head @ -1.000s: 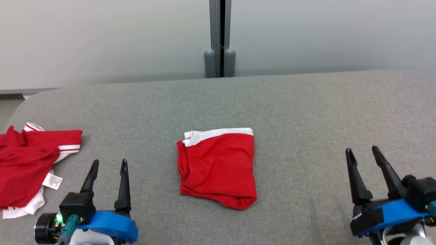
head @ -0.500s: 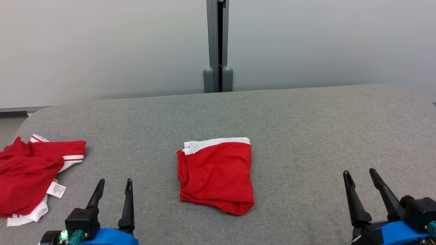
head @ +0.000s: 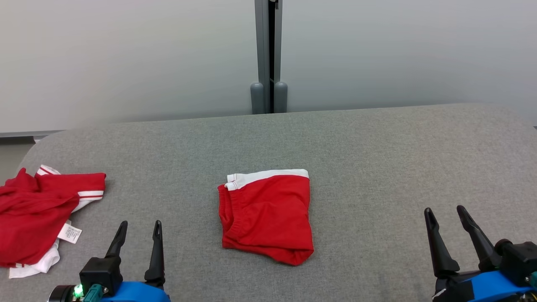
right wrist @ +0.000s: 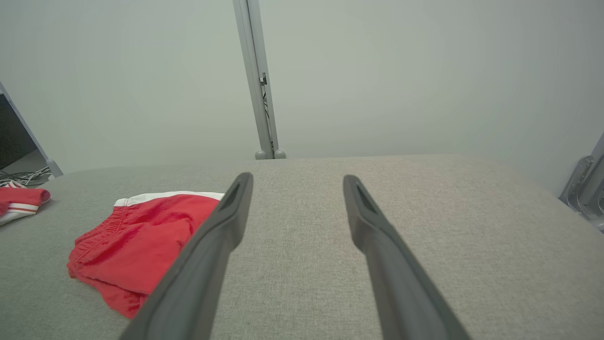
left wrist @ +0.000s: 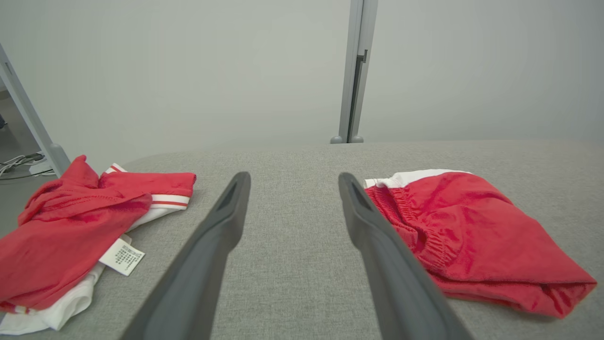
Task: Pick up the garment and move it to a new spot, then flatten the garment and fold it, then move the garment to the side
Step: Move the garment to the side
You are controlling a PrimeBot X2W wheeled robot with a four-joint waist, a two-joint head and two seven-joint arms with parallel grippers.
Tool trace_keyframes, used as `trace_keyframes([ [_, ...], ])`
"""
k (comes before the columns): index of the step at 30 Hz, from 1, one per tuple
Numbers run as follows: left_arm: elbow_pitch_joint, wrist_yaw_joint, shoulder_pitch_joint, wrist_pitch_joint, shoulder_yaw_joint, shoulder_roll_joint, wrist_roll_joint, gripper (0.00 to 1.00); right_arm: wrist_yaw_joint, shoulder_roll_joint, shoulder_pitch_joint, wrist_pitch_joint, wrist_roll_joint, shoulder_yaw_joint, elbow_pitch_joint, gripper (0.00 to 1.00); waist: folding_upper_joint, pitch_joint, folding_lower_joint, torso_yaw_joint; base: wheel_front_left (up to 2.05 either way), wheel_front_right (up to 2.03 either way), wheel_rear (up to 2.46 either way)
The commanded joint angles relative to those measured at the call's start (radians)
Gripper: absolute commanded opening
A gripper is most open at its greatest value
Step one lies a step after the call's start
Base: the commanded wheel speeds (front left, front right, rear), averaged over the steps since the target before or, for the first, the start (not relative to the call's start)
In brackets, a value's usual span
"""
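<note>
Your right gripper [head: 444, 209] edged up slightly; it and the left gripper [head: 140, 222] gape empty. Squarish folded red shorts [head: 268, 214] lie mid grey-woven table [head: 377, 147], elastic waist toward its left edge.

Grey woven bench [head: 377, 142] with rounded far corners, spanning the full width. At its left edge, a crumpled heap of red and white clothing [head: 29, 214], with one red end finished in a striped white band pointing toward the middle. A white printed label [head: 69, 233] sticking out on the heap's right side, flat on the grey fabric. Behind the bench, a plain pale wall [head: 126, 54] split by a grey upright post [head: 268, 50] with two rounded feet at its base. Off the left end, cables [left wrist: 19, 163] on the floor beside a slanted grey leg [left wrist: 28, 118]. Off the right end, a metal bracket [right wrist: 585, 189], partly cut off.
</note>
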Motion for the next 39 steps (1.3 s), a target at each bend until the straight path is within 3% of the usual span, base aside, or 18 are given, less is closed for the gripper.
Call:
trace_keyframes([
  [1,-0.001,0.003,-0.015,-0.008,0.002,0.004,-0.003,1.0,0.0,0.003,0.013,0.006,-0.005,-0.007,-0.006,1.0,0.0,0.002,0.0,0.004,0.0,0.0,0.0],
  [11,-0.024,-0.003,-0.109,-0.033,0.003,-0.005,0.02,1.0,0.0,-0.007,-0.071,0.015,0.005,-0.004,0.077,1.0,0.0,0.115,0.0,0.066,0.0,0.0,0.0],
  [19,-0.019,-0.005,-0.207,-0.054,-0.006,-0.037,0.04,1.0,0.0,-0.001,-0.246,-0.013,0.055,0.129,0.328,1.0,0.0,0.22,0.0,0.139,0.0,0.0,0.0],
  [28,-0.003,-0.014,-0.263,-0.073,-0.004,-0.066,0.053,1.0,0.0,0.011,-0.433,-0.025,0.149,0.262,0.602,1.0,0.0,0.274,0.0,0.173,0.0,0.0,0.0],
  [29,-0.003,-0.015,-0.264,-0.073,-0.003,-0.069,0.055,1.0,0.0,0.011,-0.448,-0.022,0.156,0.269,0.624,0.85,0.0,0.276,0.0,0.175,0.0,0.0,0.0],
  [30,-0.002,-0.015,-0.265,-0.074,-0.001,-0.072,0.056,1.0,0.0,0.011,-0.456,-0.01,0.167,0.278,0.647,0.47,0.0,0.278,0.0,0.175,0.0,0.0,0.0],
  [31,-0.001,-0.016,-0.266,-0.075,0.0,-0.073,0.056,1.0,0.0,0.009,-0.46,-0.007,0.175,0.287,0.665,0.43,0.0,0.279,0.0,0.175,0.0,0.0,0.0],
  [32,0.0,-0.015,-0.265,-0.075,0.003,-0.074,0.056,1.0,0.0,0.004,-0.463,-0.013,0.181,0.294,0.677,0.0,0.0,0.28,0.0,0.173,0.0,0.0,0.0],
  [39,0.004,-0.008,-0.234,-0.077,0.024,-0.067,0.067,1.0,0.0,-0.037,-0.478,-0.063,0.207,0.354,0.674,0.0,0.0,0.268,0.0,0.12,0.0,0.0,0.0],
])
